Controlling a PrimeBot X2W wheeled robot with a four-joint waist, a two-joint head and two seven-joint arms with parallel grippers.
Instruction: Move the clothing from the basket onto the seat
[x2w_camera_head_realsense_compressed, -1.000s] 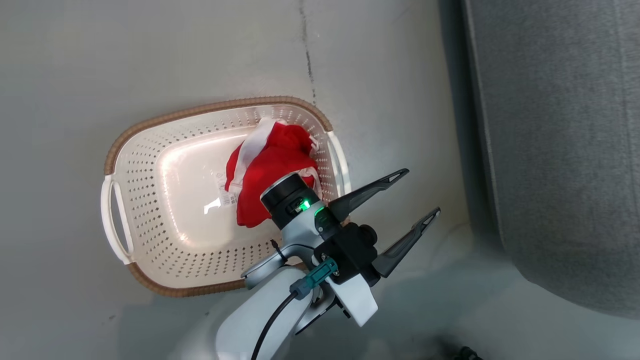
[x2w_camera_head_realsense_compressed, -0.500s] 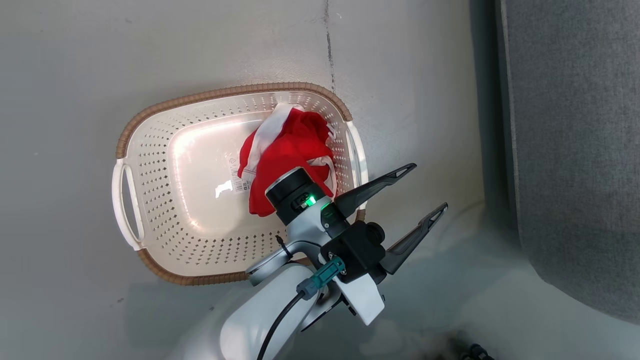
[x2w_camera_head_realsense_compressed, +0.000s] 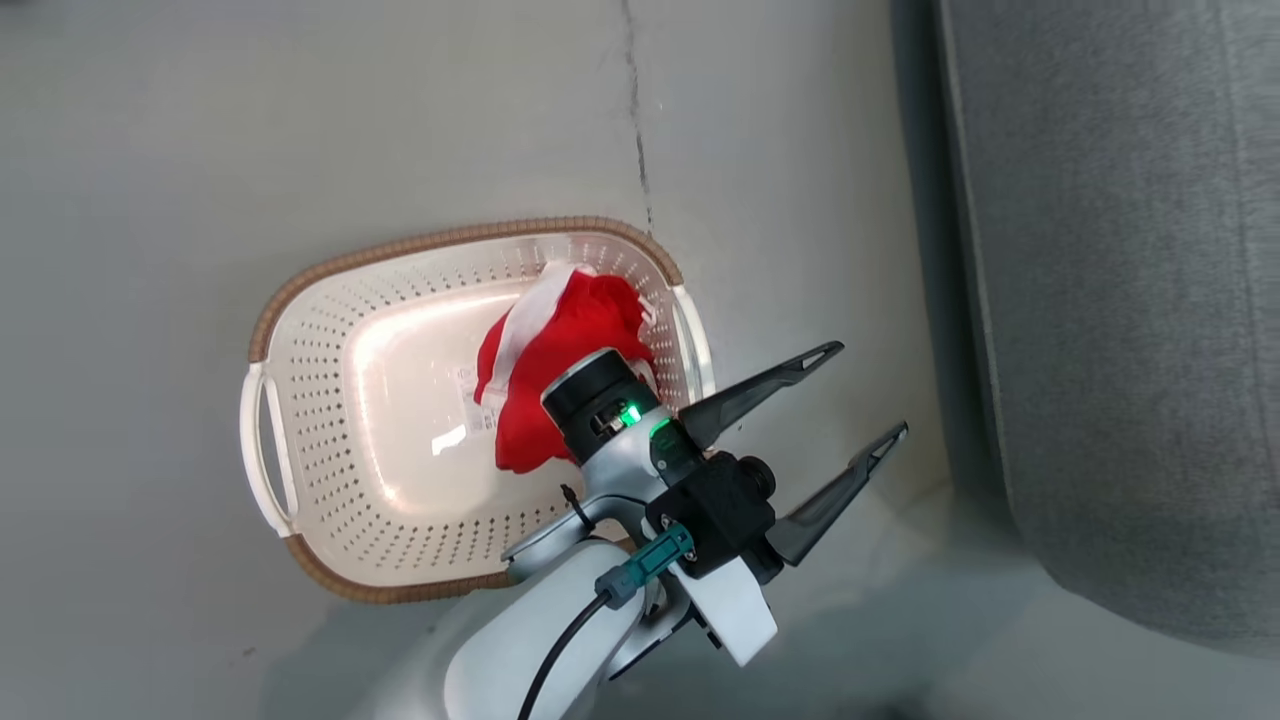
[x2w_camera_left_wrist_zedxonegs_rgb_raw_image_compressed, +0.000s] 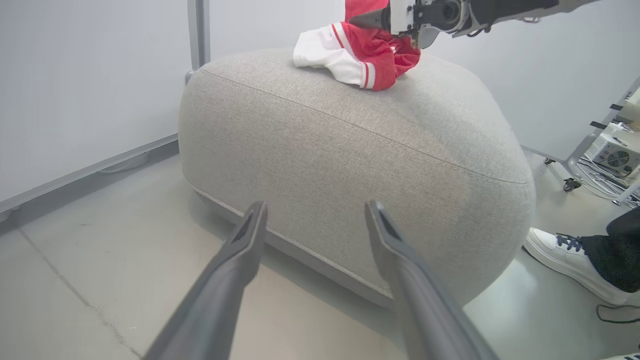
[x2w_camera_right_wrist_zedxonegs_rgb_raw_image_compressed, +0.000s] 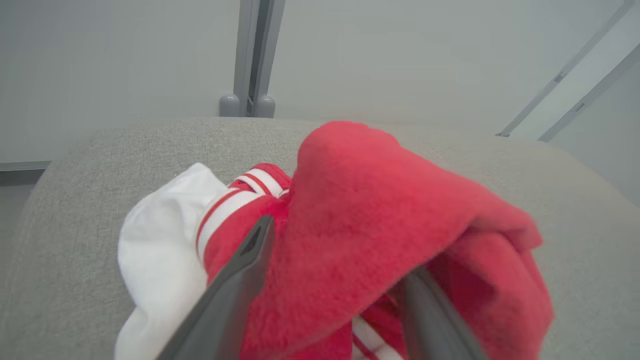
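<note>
Clothing (x2w_camera_head_realsense_compressed: 570, 325) of soft bright red fabric w/ white panels is split btwn two places. One piece lies heaped in the small cream-white perforated plastic, brown-rimmed basket (x2w_camera_head_realsense_compressed: 320, 430), at the end nearest the seat. A second red-and-white garment (x2w_camera_left_wrist_zedxonegs_rgb_raw_image_compressed: 360, 55) is bunched on top of the large grey fabric-upholstered seat (x2w_camera_left_wrist_zedxonegs_rgb_raw_image_compressed: 350, 165). We read the step as letting go of that second one. The right gripper (x2w_camera_right_wrist_zedxonegs_rgb_raw_image_compressed: 337, 245) has its two dark fingers apart, w/ fabric mounded btwn and over them and one tip buried; whether a fold is caught on a finger we can't tell. So we'd back it out slowly along its own finger line and watch that nothing trails toward the seat's edge. The left gripper (x2w_camera_head_realsense_compressed: 868, 388) hangs over the grey floor (x2w_camera_head_realsense_compressed: 400, 120) btwn basket and seat, jaws wide apart and empty. For the next pick we'd bring it over the heap's crown and pinch a thick fold, not the thin white strip. We'd keep the tips off the perforated wall and clear the rim before swinging. A person's white shoe (x2w_camera_left_wrist_zedxonegs_rgb_raw_image_compressed: 560, 255) sits near the seat's far corner, so we'd keep arcs inboard.
</note>
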